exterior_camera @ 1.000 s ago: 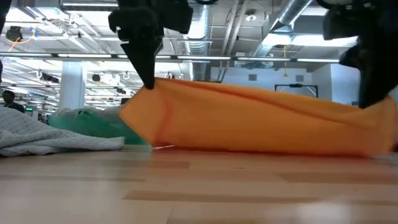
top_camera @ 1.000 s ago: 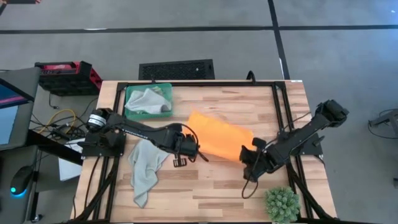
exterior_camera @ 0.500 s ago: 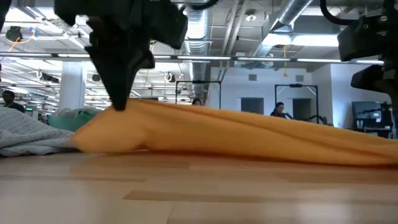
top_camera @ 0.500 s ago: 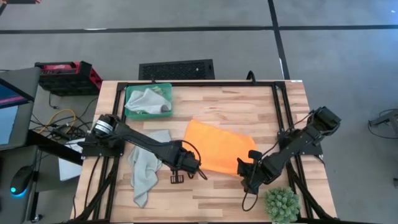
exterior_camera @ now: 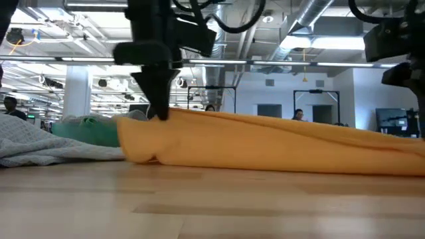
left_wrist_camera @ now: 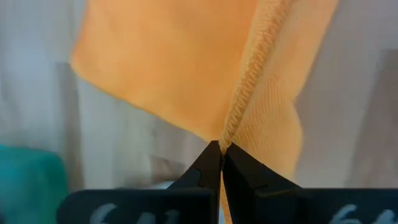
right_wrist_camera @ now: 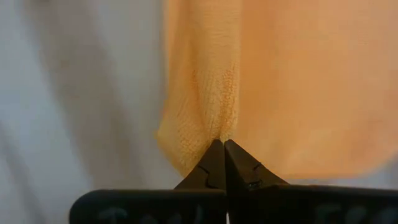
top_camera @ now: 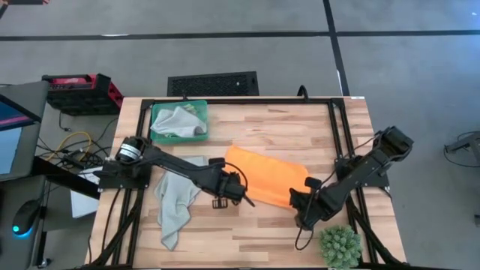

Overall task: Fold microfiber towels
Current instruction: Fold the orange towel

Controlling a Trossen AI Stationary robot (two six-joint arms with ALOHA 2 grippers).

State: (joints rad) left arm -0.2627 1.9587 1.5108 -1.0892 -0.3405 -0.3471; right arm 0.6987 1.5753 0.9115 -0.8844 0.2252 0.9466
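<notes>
We look across a wooden tabletop (top_camera: pixel 255 127) into an industrial lab: exposed silver ducts (exterior_camera: pixel 219 30) overhead, monitors (exterior_camera: pixel 388 123), black test frames (exterior_camera: pixel 206 96), people (exterior_camera: pixel 298 117) standing behind, cables (top_camera: pixel 71 142) trailing on concrete.

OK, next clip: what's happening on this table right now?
Both arms are working the orange towel in the middle of the table. The left gripper is shut on a hemmed edge at one end, the right gripper is shut on the opposite end, and the cloth sags between them onto the wood. A grey towel lies loose beside it; another sits in the green tray.
</notes>
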